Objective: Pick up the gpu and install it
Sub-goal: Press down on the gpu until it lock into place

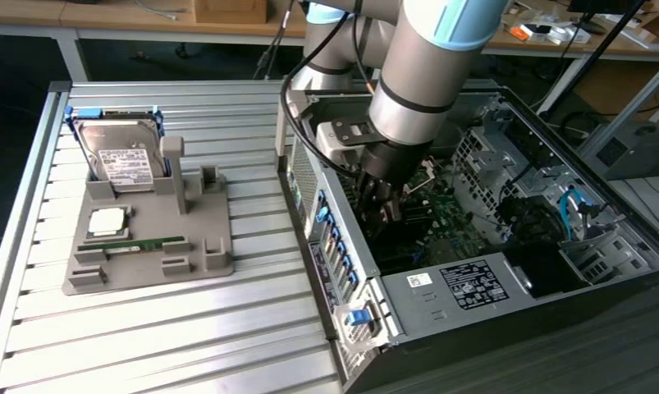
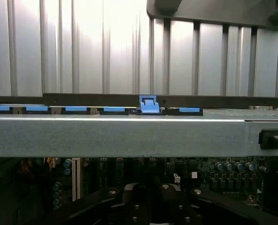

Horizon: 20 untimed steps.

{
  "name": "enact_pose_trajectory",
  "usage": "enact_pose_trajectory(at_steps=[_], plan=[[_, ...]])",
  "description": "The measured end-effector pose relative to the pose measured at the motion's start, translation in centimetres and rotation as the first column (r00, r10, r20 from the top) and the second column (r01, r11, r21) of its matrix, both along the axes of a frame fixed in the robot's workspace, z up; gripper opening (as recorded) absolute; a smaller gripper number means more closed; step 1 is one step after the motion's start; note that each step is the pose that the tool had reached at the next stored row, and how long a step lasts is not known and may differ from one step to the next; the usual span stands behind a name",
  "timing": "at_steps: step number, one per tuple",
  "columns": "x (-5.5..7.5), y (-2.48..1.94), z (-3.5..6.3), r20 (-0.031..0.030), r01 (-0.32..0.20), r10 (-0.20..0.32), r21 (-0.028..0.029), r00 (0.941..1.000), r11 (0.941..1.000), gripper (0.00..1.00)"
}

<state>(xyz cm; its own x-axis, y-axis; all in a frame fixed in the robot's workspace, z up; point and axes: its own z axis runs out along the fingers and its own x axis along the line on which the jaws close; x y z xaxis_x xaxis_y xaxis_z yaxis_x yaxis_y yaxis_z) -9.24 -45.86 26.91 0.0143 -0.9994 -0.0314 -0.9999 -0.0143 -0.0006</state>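
Exterior view: the arm (image 1: 417,74) reaches down into the open computer case (image 1: 472,246), which lies on its side on the slatted worktop (image 1: 165,328) toward that view's right. The claw (image 1: 382,203) hangs low inside the case, just above the green motherboard (image 1: 450,222), close to the case's rear wall with its row of blue slot clips (image 1: 331,246). Its fingers are drawn together; a thin dark piece seems to hang between them, likely the gpu (image 1: 386,209), though it is too dark there to be sure of the grip or of the card's outline. Toward the worktop's far corner on the exterior view's left sits a grey holder (image 1: 148,254). In it a hard drive (image 1: 123,156) stands tilted in a blue frame, a square chip (image 1: 107,220) lies flat in front of it, and a green RAM stick (image 1: 132,244) lies nearer the holder's front edge. The holder is well apart from the case. Wrist view: the case's grey metal edge (image 2: 129,136) runs across, with blue clips (image 2: 149,105) along a dark bar beyond it and the worktop's slats behind. Below the edge the motherboard (image 2: 214,168) shows its capacitors, and the claw's dark body (image 2: 153,206) sits near it.
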Motion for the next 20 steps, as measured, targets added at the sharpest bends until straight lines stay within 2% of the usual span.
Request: enact_pose_trajectory(at_steps=[7, 10, 12, 14, 17, 20], plan=[[0.2, 0.04, -0.07, 0.0014, 0.0, 0.0, 0.0025, 1.0, 1.0, 0.1], [0.3, 0.06, 0.41, 0.0031, -0.001, 0.001, 0.0053, 1.0, 1.0, 0.1], [0.3, 0.04, 0.97, 0.0015, -0.001, 0.001, 0.0028, 1.0, 1.0, 0.1], [0.4, 0.04, 1.23, 0.0014, -0.001, 0.001, 0.0028, 1.0, 1.0, 0.1], [0.9, 0.04, 1.32, 0.0006, -0.001, 0.001, 0.0042, 1.0, 1.0, 0.1], [2.3, 0.03, 1.32, -0.0051, -0.001, 0.001, 0.0106, 1.0, 0.9999, 0.1]])
